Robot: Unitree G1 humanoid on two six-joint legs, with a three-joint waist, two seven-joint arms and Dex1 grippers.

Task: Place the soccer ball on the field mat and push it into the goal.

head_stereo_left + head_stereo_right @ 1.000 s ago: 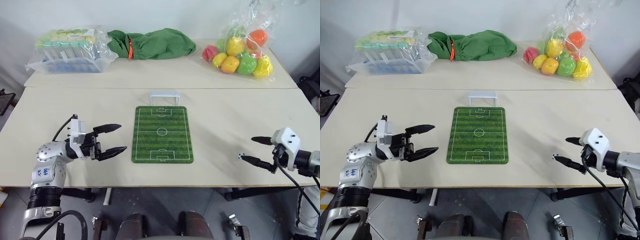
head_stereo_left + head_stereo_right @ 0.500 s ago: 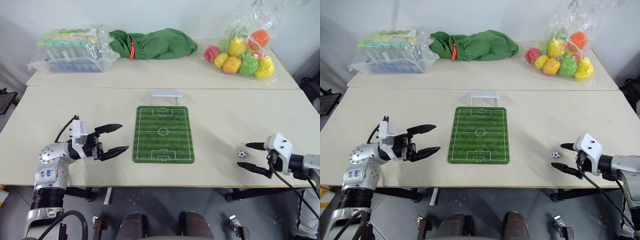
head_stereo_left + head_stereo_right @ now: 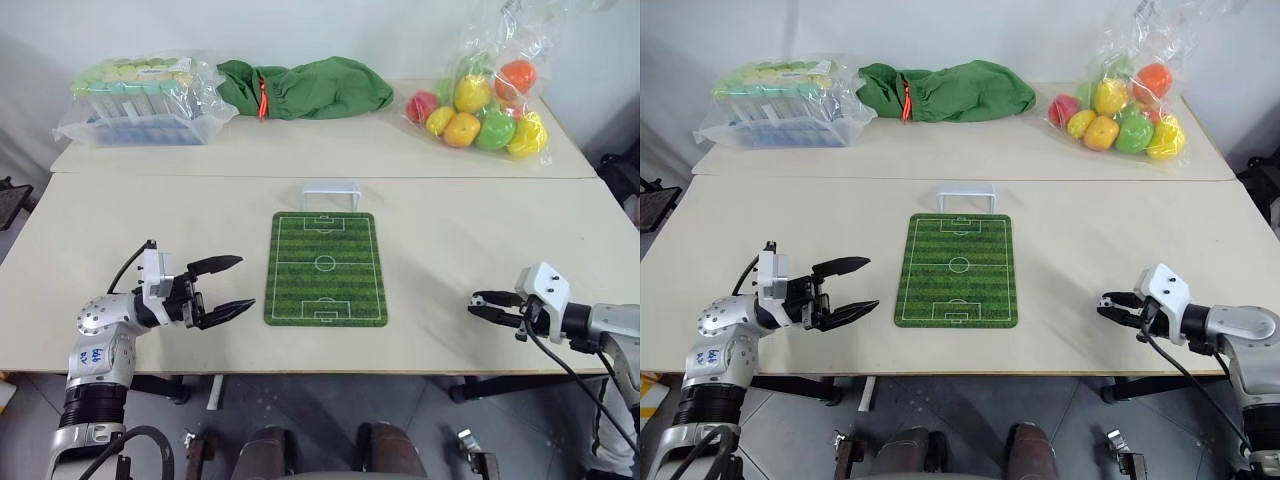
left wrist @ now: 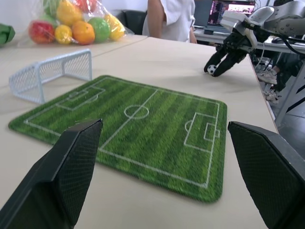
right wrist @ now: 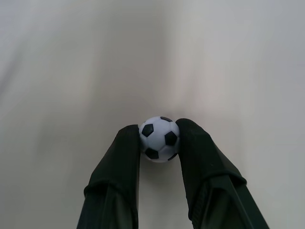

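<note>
Two grippers low over table | right gripper, lower right of frame, pointing left, pinching soccer ball | left gripper, lower left, level, fingers spread, empty | field mat centre.

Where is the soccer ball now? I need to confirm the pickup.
The soccer ball sits pinched between the right gripper fingertips, low over the table near its front edge, right of the field mat.

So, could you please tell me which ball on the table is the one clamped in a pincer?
The tiny black-and-white soccer ball, pinched in the right pincer; the larger coloured toy fruits sit bagged at the table's far edge.
</note>
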